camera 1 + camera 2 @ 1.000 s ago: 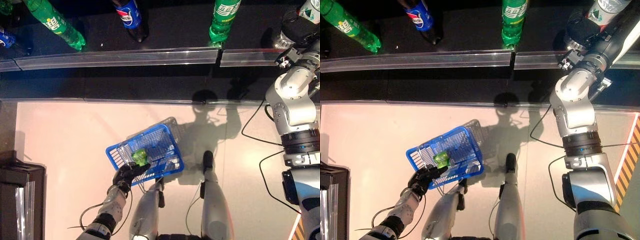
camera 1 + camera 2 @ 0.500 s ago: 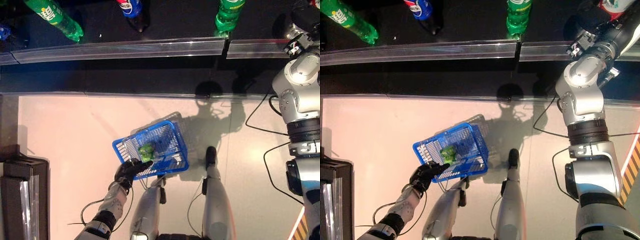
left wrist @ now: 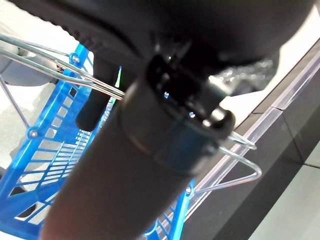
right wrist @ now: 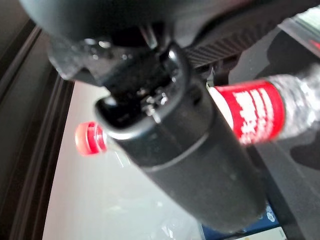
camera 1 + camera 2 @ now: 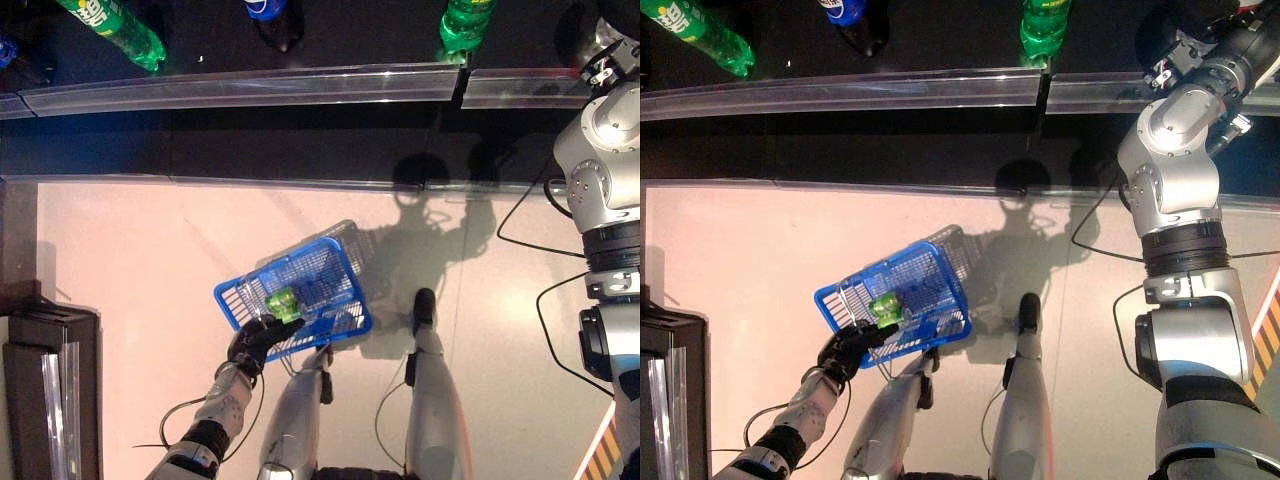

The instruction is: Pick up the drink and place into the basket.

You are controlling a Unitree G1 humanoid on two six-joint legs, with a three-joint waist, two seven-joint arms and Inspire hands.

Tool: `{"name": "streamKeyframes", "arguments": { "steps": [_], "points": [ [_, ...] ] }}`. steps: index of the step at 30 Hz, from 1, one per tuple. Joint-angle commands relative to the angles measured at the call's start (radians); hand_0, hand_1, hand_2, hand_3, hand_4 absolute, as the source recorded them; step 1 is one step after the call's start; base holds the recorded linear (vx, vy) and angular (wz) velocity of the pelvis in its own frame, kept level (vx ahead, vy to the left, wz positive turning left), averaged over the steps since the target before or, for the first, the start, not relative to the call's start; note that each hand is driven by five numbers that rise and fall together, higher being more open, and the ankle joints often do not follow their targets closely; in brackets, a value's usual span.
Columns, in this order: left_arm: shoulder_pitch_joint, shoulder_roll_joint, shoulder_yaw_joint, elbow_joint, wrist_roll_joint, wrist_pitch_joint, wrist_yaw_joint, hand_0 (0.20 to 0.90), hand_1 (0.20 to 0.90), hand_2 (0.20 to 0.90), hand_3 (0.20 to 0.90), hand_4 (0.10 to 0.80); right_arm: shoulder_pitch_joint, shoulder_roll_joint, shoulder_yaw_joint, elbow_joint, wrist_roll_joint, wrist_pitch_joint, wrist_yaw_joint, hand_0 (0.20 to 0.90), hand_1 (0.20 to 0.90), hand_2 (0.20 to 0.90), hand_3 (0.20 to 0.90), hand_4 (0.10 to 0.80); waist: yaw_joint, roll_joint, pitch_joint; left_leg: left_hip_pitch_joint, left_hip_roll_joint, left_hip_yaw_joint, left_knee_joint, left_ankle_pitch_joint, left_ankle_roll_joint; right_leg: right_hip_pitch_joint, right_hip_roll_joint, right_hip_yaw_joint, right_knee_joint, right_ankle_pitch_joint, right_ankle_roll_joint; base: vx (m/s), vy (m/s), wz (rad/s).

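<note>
Basket (image 5: pixel 320 285): blue plastic with wire handles, held tilted above the pale floor (image 5: pixel 130 270). Left hand (image 5: pixel 258 338) grips it at its near edge, fingers curled round the wire handle (image 3: pixel 50 62), as the left wrist view confirms. A green bottle (image 5: pixel 283 301) lies inside the basket, close to that hand. Right arm reaches up to the dark shelf (image 5: pixel 300 130) at the far right; the right hand (image 4: pixel 165 125) is open around a clear bottle with a red cap and red label (image 4: pixel 260 112), though the thumb blocks most of the fingers in the right wrist view, and has not yet grasped it. This drink is at the shelf, well apart from the basket. Other bottles stand on the shelf: green ones (image 5: pixel 118 25) and a blue one (image 5: pixel 268 10).
</note>
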Motion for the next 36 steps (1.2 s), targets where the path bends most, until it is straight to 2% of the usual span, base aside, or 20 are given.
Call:
{"name": "streamKeyframes", "arguments": {
  "steps": [1,15,23,30,36],
  "points": [
    [0.151,0.064,-0.034,-0.071,-0.038,-0.026,-0.046,0.3,0.3,0.3,0.2,0.1,-0.227,-0.156,0.09,-0.056,-0.036,-0.097,-0.009,0.3,0.3,0.3,0.2,0.1,0.016,0.034,-0.014,-0.083,0.036,-0.067,0.059,0.079,0.009,-0.017,0.0,-0.024,0.18,-0.17,-0.049,0.0,0.0,0.0],
    [0.162,0.071,-0.028,-0.083,-0.054,-0.026,-0.068,0.3,0.3,0.3,0.2,0.1,-0.22,-0.186,0.08,-0.057,-0.035,-0.105,0.011,0.3,0.3,0.3,0.2,0.1,0.012,0.045,-0.014,-0.089,0.024,-0.066,0.113,0.064,0.014,-0.02,-0.007,-0.024,0.224,-0.195,-0.059,-0.009,0.004,0.01],
    [0.166,0.066,-0.017,-0.071,-0.05,-0.044,-0.081,0.3,0.3,0.3,0.2,0.1,-0.182,-0.19,0.056,-0.091,-0.027,-0.143,0.035,0.3,0.3,0.3,0.2,0.1,0.002,0.031,-0.014,-0.056,0.023,-0.059,0.138,0.047,0.019,0.022,-0.005,-0.02,0.225,-0.205,-0.065,-0.029,0.016,0.01],
    [0.165,0.06,0.016,-0.064,-0.075,-0.049,-0.084,0.3,0.3,0.3,0.2,0.1,-0.101,-0.196,0.0,-0.254,-0.083,-0.123,0.057,0.3,0.3,0.3,0.2,0.1,-0.021,0.014,-0.015,-0.027,0.024,-0.05,0.19,0.03,0.022,0.064,-0.004,-0.01,0.241,-0.22,-0.073,-0.041,0.051,0.03],
    [0.177,0.052,0.076,-0.073,-0.099,-0.058,-0.097,0.3,0.3,0.3,0.2,0.1,0.095,-0.191,-0.109,-0.471,-0.085,-0.123,0.101,0.3,0.3,0.3,0.2,0.1,-0.048,-0.025,-0.052,-0.003,0.036,-0.039,0.257,-0.001,0.023,0.111,0.001,-0.002,0.265,-0.246,-0.082,0.012,0.027,0.02]
  ]
}}
